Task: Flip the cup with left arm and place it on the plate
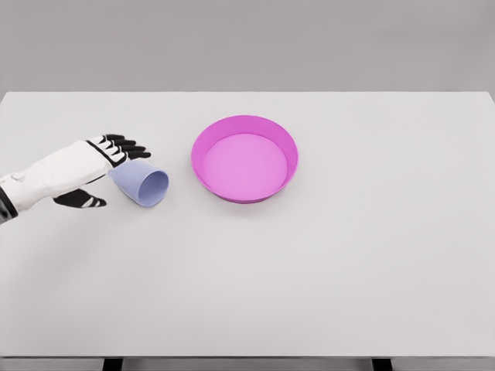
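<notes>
You are at the grasping step: your left hand has its black fingers reaching over the base end of the pale blue cup and its thumb spread below, so the hand brackets the cup, but you cannot tell from this view whether the fingers are actually pressing on it or only hovering around it; it reads as a spread, not yet closed hand. The cup lies on its side on the white table, with its open mouth turned toward the camera and slightly to the right, just left of the pink plate and apart from it. The plate is a shallow round dish with a raised rim, and nothing sits in it. Your right arm is out of sight. The flip and the placing are both not yet done. Next you will likely need to close the fingers and thumb firmly around the cup's wall, lift it clear of the table, rotate the wrist so the cup stands upright, and carry it rightward over the rim; watch that the cup does not roll away as the fingers close
</notes>
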Action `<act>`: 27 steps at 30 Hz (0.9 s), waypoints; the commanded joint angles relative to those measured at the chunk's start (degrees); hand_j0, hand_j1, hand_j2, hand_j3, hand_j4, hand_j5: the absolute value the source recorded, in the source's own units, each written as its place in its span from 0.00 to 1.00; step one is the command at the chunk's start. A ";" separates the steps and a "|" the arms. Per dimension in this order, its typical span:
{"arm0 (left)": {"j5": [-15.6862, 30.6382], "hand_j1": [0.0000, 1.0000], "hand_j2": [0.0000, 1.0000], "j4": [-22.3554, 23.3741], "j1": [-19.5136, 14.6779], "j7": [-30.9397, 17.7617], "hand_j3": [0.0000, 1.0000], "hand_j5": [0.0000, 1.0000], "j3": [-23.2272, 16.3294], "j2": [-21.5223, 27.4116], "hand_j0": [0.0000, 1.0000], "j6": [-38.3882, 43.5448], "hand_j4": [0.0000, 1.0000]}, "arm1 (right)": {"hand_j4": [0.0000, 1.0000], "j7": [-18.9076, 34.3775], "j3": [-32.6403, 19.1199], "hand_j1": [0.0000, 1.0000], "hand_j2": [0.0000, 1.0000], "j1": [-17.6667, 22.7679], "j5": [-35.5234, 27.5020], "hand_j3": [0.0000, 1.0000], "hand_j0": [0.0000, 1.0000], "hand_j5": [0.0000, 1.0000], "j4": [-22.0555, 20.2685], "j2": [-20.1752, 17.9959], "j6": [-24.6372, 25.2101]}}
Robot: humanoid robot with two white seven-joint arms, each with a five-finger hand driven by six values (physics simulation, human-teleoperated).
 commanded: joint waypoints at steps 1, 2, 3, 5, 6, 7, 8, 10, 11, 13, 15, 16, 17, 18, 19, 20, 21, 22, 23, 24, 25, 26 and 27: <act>-0.15 1.00 1.00 0.92 -0.17 -2.23 1.00 1.00 -0.60 0.24 1.00 0.02 1.00 | 1.00 0.01 -0.01 1.00 1.00 0.00 0.00 1.00 1.00 1.00 0.00 0.00 0.00; -0.15 1.00 1.00 1.53 -0.53 -3.28 1.00 1.00 -0.86 0.24 1.00 0.02 1.00 | 1.00 0.01 -0.01 1.00 1.00 0.00 0.00 1.00 1.00 1.00 0.00 0.00 0.00; -0.15 1.00 1.00 1.80 -1.23 -3.81 1.00 1.00 -1.30 0.16 1.00 0.02 1.00 | 1.00 0.01 -0.01 1.00 1.00 0.00 0.00 1.00 1.00 1.00 0.00 0.00 0.00; -0.15 1.00 1.00 2.41 -2.72 -3.81 1.00 1.00 -2.36 0.16 1.00 0.02 1.00 | 1.00 0.01 -0.01 1.00 1.00 0.00 0.00 1.00 1.00 1.00 0.00 0.00 0.00; -0.06 1.00 1.00 3.20 -3.95 -3.81 1.00 1.00 -3.59 -0.02 1.00 0.02 1.00 | 1.00 0.01 -0.01 1.00 1.00 0.00 0.00 1.00 1.00 1.00 0.00 0.00 0.00; -0.06 1.00 1.00 4.08 -5.18 -3.81 1.00 1.00 -4.99 -0.55 1.00 0.02 1.00 | 1.00 0.01 -0.01 1.00 1.00 0.00 0.00 1.00 1.00 1.00 0.00 0.00 0.00; -0.06 1.00 1.00 4.78 -5.80 -3.81 1.00 1.00 -5.61 -0.72 1.00 0.02 1.00 | 1.00 0.01 -0.01 1.00 1.00 0.00 0.00 1.00 1.00 1.00 0.00 0.00 0.00; -0.06 1.00 1.00 5.22 -6.24 -3.81 1.00 1.00 -6.23 -1.69 1.00 0.02 1.00 | 1.00 0.01 -0.01 1.00 1.00 0.00 0.00 1.00 1.00 1.00 0.00 0.00 0.00; -0.06 1.00 1.00 5.22 -6.24 -3.81 1.00 1.00 -6.31 -1.69 1.00 0.02 1.00 | 1.00 0.01 -0.01 1.00 1.00 0.00 0.00 1.00 1.00 1.00 0.00 0.00 0.00; 0.03 1.00 1.00 5.31 -6.33 -3.81 1.00 1.00 -6.31 -1.78 1.00 0.02 1.00 | 1.00 0.01 -0.01 1.00 1.00 0.00 0.00 1.00 1.00 1.00 0.00 0.00 0.00; 0.03 1.00 1.00 6.19 -6.77 -3.90 1.00 1.00 -6.31 -2.57 1.00 0.10 1.00 | 1.00 0.01 -0.01 1.00 1.00 0.00 0.00 1.00 1.00 1.00 0.00 0.00 0.00; -0.06 1.00 1.00 6.81 -6.94 -3.90 1.00 1.00 -6.40 -2.92 1.00 0.10 1.00 | 1.00 0.01 -0.01 1.00 1.00 0.00 0.00 1.00 1.00 1.00 0.00 0.00 0.00; 0.03 1.00 1.00 7.07 -7.03 -3.99 1.00 1.00 -6.66 -2.92 1.00 0.10 1.00 | 1.00 0.01 -0.01 1.00 1.00 0.00 0.00 1.00 1.00 1.00 0.00 0.00 0.00; 0.03 1.00 1.00 7.33 -7.56 -3.99 1.00 1.00 -6.75 -3.01 1.00 0.10 1.00 | 1.00 0.01 -0.01 1.00 1.00 0.00 0.00 1.00 1.00 1.00 0.00 0.00 0.00; 0.03 1.00 1.00 7.60 -7.56 -4.07 1.00 1.00 -6.75 -3.27 1.00 0.10 1.00 | 1.00 0.01 -0.01 1.00 1.00 0.00 0.00 1.00 1.00 1.00 0.00 0.00 0.00; 0.03 1.00 1.00 7.86 -8.00 -3.99 1.00 1.00 -6.84 -3.80 1.00 0.10 1.00 | 1.00 0.01 -0.01 1.00 1.00 0.00 0.00 1.00 1.00 1.00 0.00 0.00 0.00; 0.03 1.00 1.00 8.21 -8.17 -4.07 1.00 1.00 -7.45 -4.33 1.00 0.10 1.00 | 1.00 0.01 -0.01 1.00 1.00 0.00 0.00 1.00 1.00 1.00 0.00 0.00 0.00; 0.03 1.00 1.00 8.56 -8.79 -4.07 1.00 1.00 -7.72 -4.85 1.00 0.19 1.00 | 1.00 0.01 -0.01 1.00 1.00 0.00 0.00 1.00 1.00 1.00 0.00 0.00 0.00; 0.03 1.00 1.00 9.26 -9.14 -3.99 1.00 1.00 -8.25 -5.12 1.00 0.10 1.00 | 1.00 0.01 -0.01 1.00 1.00 0.00 0.00 1.00 1.00 1.00 0.00 0.00 0.00; 0.03 1.00 1.00 10.14 -9.76 -4.08 1.00 1.00 -8.77 -5.47 1.00 0.10 1.00 | 1.00 0.01 -0.01 1.00 1.00 0.00 0.00 1.00 1.00 1.00 0.00 0.00 0.00; 0.03 1.00 1.00 10.32 -10.11 -4.08 1.00 1.00 -9.13 -6.00 1.00 0.10 1.00 | 1.00 0.01 -0.01 1.00 1.00 0.00 0.00 1.00 1.00 1.00 0.00 0.00 0.00; 0.03 1.00 1.00 10.41 -10.20 -4.08 1.00 1.00 -9.21 -6.09 1.00 0.10 1.00 | 1.00 0.01 -0.01 1.00 1.00 0.00 0.00 1.00 1.00 1.00 0.00 0.00 0.00; 0.03 1.00 1.00 10.50 -10.20 -4.08 1.00 1.00 -9.21 -6.26 1.00 0.10 1.00 | 1.00 0.01 -0.01 1.00 1.00 0.00 0.00 1.00 1.00 1.00 0.00 0.00 0.00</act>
